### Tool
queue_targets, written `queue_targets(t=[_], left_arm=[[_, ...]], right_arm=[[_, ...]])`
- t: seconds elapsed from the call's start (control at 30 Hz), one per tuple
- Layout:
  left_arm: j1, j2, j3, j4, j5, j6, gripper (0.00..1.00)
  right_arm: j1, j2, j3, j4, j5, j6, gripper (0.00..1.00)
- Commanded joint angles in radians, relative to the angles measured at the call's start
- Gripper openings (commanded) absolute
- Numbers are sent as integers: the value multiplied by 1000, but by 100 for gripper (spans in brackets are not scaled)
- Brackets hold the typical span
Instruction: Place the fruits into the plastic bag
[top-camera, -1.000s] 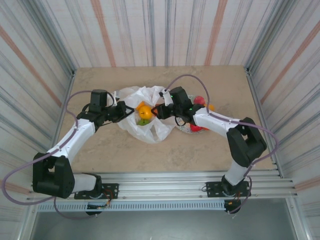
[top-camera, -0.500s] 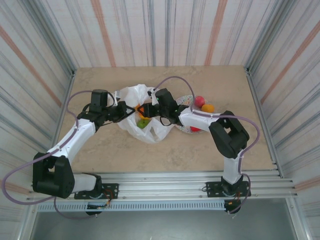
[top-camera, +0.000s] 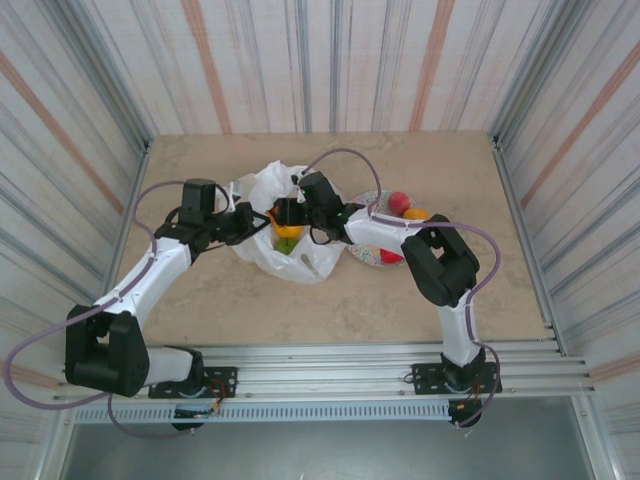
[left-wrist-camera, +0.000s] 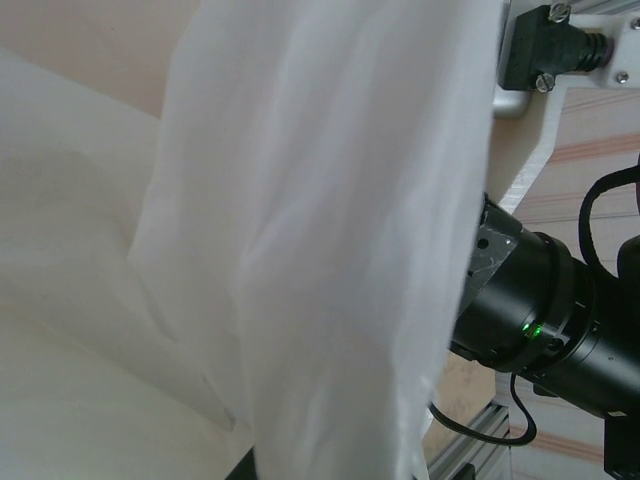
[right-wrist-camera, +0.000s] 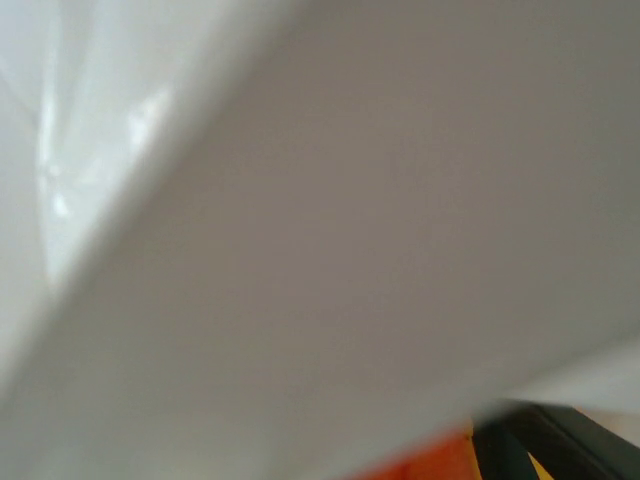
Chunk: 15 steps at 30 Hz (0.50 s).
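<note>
Top external view: a robot arm reaches into an open plastic bag (top-camera: 300, 262), apparently to drop off a fruit.
The white bag lies mid-worktop (top-camera: 200, 290) with an orange fruit (top-camera: 283, 219) and a green fruit (top-camera: 287, 243) inside. The right end effector (top-camera: 293, 211) sits in the bag's mouth, just over the orange fruit; I cannot tell whether it is parted or gripping. The left end effector (top-camera: 246, 222) is clamped tight on the bag's left rim, holding the mouth up. To the right, a patterned plate (top-camera: 366, 254) carries a red fruit (top-camera: 392, 257). A second red fruit (top-camera: 399, 203) and a yellow-orange fruit (top-camera: 416, 213) lie on it too. This looks like the release step. Next, the right arm likely needs to lift clear without snagging the film, then go for a fruit outside the bag.
</note>
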Motion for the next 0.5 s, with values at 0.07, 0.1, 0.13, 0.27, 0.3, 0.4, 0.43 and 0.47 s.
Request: queue_targets(t=[0.07,0.1,0.13,0.27,0.3,0.4,0.43,0.47], left_arm=[[2,-11,5,18,20,2,0],[1,-11,4,18,22,1,0],[3,-11,5,18,22,-1,0],[5,-16,5,18,20,2,0],[6,-16,5,18,20,2,0],[8,-13,4,18,20,2,0],[8,-12,4,17,20,2,0],[8,-13,5,17,21,1,0]], right_arm=[[-8,-16,15,-67,-23,-1,85],[-7,-22,16,-74,-29,-6,86],[-9,-28,15,-82,-36,-11,86],[-14,-66,-17,-94,-50,-26,88],[-15,-73,-23,-91,-62,-27,88],[-18,-92,-31,-90,-118,-38,89],[-16,-99,-37,-88,-132,-40,89],[-14,-105,-40,-90,-145,-43,89]])
